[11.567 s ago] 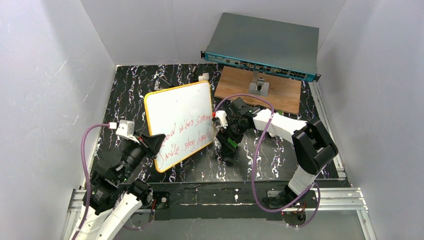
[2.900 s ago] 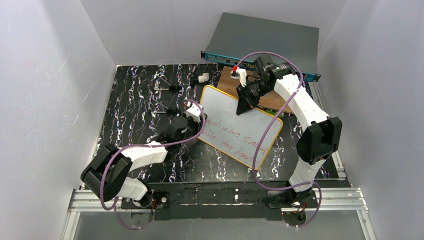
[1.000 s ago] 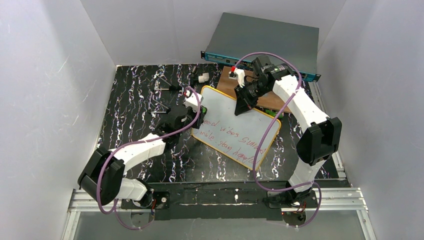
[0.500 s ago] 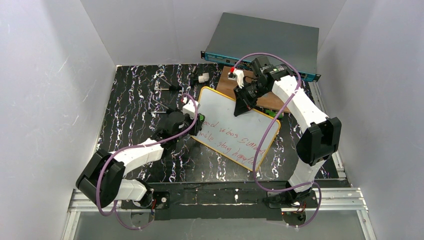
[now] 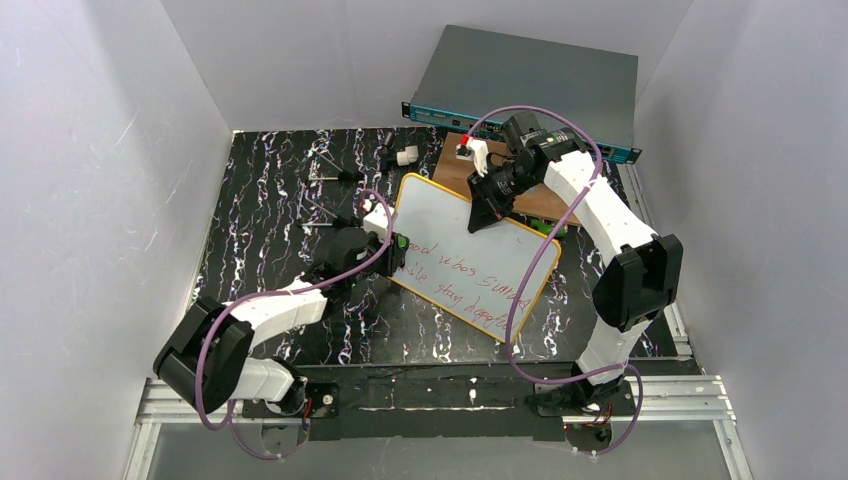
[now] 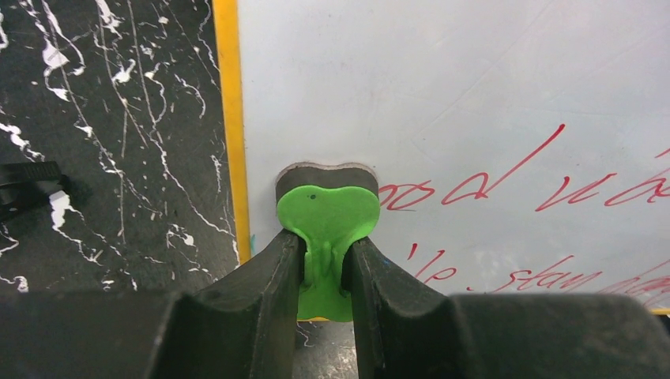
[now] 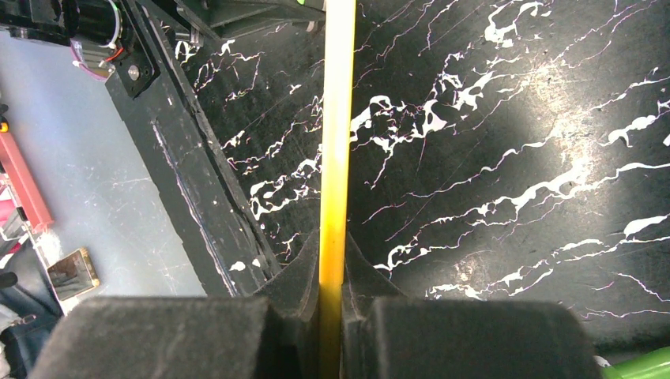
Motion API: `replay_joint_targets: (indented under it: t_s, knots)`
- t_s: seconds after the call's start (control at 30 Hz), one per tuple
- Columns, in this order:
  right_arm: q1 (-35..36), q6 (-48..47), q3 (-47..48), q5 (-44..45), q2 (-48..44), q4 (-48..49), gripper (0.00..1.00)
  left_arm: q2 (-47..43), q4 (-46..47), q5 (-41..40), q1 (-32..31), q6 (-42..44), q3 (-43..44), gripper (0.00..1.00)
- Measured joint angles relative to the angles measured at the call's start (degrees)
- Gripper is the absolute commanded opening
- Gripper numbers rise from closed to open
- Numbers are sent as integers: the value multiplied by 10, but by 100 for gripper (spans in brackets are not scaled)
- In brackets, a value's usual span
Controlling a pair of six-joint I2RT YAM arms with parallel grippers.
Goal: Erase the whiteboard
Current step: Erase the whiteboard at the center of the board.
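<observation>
Top cam: I've got the whiteboard [image 5: 455, 222] held up at a tilt, diagonally mid-table, with red writing [image 5: 465, 282] across its near half. The R claw [image 5: 479, 217] is clamped on the board's far edge, and the white face runs from that claw toward me. The wooden board [image 5: 455, 172] sits just behind the R claw, w/ a grey switch box [image 5: 530, 85] further back. The L claw [image 5: 397, 248] is at the whiteboard's left edge, pinching a green eraser [image 5: 401, 243]. The board spreads out to that claw's right. A black marbled table [image 5: 270, 200] is under everything.

L wrist cam: the L claw [image 6: 324, 243] has both fingers [image 6: 261, 276] squeezed onto the eraser's [image 6: 325, 209] narrow stem. The eraser's wide head, w/ a dark pad rim, pokes out ahead of the fingertips. It sits on the whiteboard's [image 6: 474, 79] white face, just inside the yellow frame [image 6: 229, 118]. The writing [image 6: 490, 174] starts right beside the eraser, to the claw's right, and nothing is written ahead of it. Bare table [image 6: 118, 118] lies to the claw's left.

R wrist cam: the R claw [image 7: 332, 249] is closed tight on the frame [image 7: 338, 118]. I see the frame edge-on as a thin yellow strip running straight out from the jaws. There's table [image 7: 513, 118] on both sides of the strip, and the table's black edge rail [image 7: 190, 197] is off to the claw's left. A green bit [image 7: 644, 367] shows at the bottom-right corner; can't tell what it is.
</observation>
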Motion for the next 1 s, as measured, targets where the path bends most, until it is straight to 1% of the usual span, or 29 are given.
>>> replay_joint_targets:
  t_s: [0.17, 0.73, 1.0]
  knots:
    - [0, 1, 0, 1, 0, 0, 1, 5, -13, 12, 0, -6, 6, 0]
    - [-2, 1, 0, 0, 0, -2, 1, 6, -52, 11, -24, -10, 20, 0]
    - [6, -3, -1, -2, 0, -2, 1, -19, -95, -16, -23, -7, 21, 0]
